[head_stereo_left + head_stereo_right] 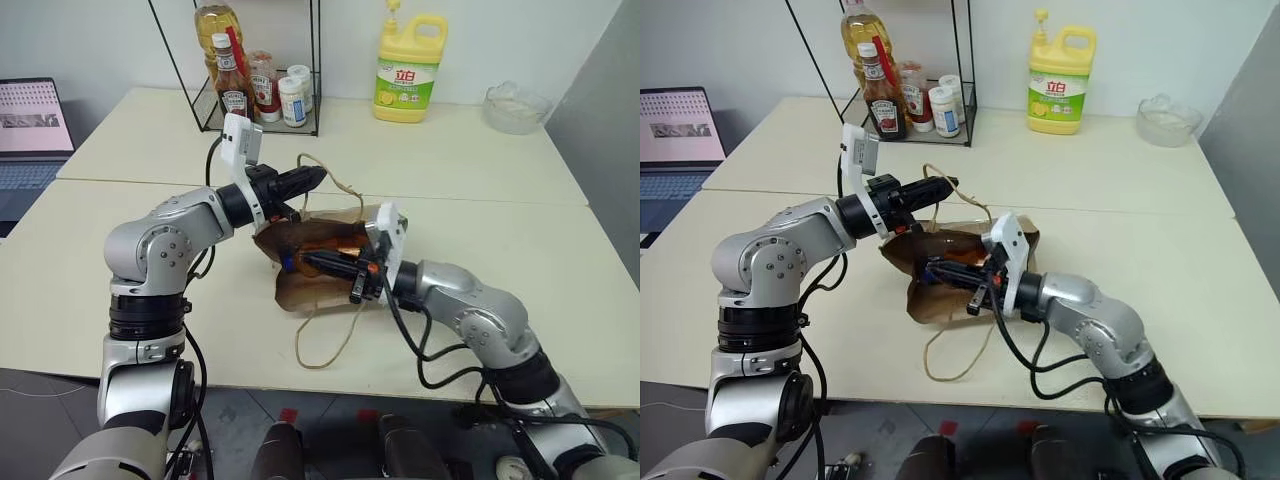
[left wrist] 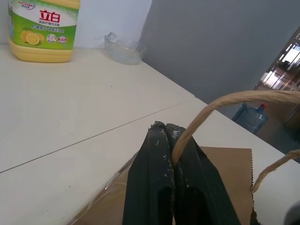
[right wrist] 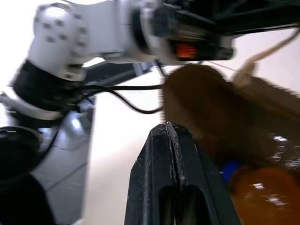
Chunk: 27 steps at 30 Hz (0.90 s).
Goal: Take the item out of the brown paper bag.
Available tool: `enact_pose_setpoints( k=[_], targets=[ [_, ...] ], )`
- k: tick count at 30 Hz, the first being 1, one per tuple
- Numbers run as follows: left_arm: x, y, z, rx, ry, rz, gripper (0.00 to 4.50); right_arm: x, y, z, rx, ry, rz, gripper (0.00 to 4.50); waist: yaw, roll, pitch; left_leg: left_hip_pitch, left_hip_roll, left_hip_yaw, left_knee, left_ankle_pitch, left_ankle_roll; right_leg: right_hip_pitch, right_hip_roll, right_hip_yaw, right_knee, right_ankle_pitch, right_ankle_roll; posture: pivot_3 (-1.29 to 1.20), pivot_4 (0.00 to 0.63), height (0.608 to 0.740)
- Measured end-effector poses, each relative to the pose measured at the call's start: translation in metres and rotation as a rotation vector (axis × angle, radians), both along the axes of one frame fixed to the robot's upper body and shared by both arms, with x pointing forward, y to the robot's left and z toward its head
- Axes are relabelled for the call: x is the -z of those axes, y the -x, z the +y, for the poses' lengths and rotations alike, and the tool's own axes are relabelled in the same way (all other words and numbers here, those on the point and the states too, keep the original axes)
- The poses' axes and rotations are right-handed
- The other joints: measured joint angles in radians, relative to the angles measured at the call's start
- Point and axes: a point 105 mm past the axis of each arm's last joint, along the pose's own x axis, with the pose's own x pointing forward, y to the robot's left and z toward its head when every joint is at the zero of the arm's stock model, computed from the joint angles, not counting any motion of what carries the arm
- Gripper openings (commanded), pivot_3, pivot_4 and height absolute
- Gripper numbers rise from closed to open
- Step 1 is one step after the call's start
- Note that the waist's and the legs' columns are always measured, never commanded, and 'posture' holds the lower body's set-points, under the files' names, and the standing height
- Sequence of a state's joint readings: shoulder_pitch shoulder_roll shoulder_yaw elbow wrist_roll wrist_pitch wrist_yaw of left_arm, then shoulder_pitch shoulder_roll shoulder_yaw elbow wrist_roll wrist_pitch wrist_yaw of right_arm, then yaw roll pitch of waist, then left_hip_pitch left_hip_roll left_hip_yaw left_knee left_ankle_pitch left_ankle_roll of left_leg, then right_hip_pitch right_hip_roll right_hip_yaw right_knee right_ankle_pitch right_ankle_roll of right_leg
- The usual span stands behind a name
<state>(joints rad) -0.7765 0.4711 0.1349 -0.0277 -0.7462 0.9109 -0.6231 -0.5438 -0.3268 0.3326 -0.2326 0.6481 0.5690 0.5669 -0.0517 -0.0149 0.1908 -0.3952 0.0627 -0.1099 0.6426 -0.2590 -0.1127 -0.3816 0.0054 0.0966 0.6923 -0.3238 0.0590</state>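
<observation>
The brown paper bag (image 1: pixel 322 293) lies crumpled on the table's middle, its mouth lifted open. My left gripper (image 1: pixel 312 179) is shut on one tan cord handle (image 2: pixel 213 108) and holds it up above the bag. Inside the mouth lies the item (image 1: pixel 331 247), an orange bottle with a blue cap (image 3: pixel 229 170). My right gripper (image 1: pixel 304 264) points level into the bag's mouth beside the bottle. Its fingers (image 3: pixel 174 154) are pressed shut with nothing between them, just short of the blue cap.
The bag's other cord handle (image 1: pixel 325 345) loops toward the table's front edge. At the back stand a wire rack (image 1: pixel 258 95) of sauce bottles, a yellow detergent jug (image 1: pixel 410 68) and a glass bowl (image 1: pixel 515 108). A laptop (image 1: pixel 30 130) sits far left.
</observation>
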Motion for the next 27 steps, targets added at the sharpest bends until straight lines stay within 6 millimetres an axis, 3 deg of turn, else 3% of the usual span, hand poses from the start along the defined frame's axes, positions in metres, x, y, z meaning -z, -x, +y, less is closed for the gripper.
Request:
enact_pose_setpoints(
  k=[7,20,27],
  targets=[
    [0.000,0.000,0.000,0.000,0.001,0.000,0.00,0.037,-0.020,-0.024,0.135,0.362,-0.214,0.04,-0.001,0.000,0.000,-0.004,0.000,0.000,0.001,0.000,0.000,-0.005,0.000,0.000,0.002,0.000,0.000,0.00,0.150,0.740],
    [0.000,0.002,-0.002,0.020,0.005,-0.002,0.00,0.046,-0.047,-0.036,0.192,0.671,-0.602,4.47,-0.002,0.000,0.000,-0.004,0.000,0.001,0.001,0.000,0.000,-0.005,0.000,0.001,0.003,0.000,0.000,0.00,0.150,0.740],
    [0.000,0.003,-0.002,0.024,0.003,-0.007,0.00,0.057,-0.049,-0.037,0.122,0.840,-0.726,4.47,-0.002,0.000,0.000,-0.004,0.000,0.001,0.002,0.000,0.000,-0.005,0.000,0.000,0.004,0.000,0.000,0.00,0.150,0.740]
  ],
)
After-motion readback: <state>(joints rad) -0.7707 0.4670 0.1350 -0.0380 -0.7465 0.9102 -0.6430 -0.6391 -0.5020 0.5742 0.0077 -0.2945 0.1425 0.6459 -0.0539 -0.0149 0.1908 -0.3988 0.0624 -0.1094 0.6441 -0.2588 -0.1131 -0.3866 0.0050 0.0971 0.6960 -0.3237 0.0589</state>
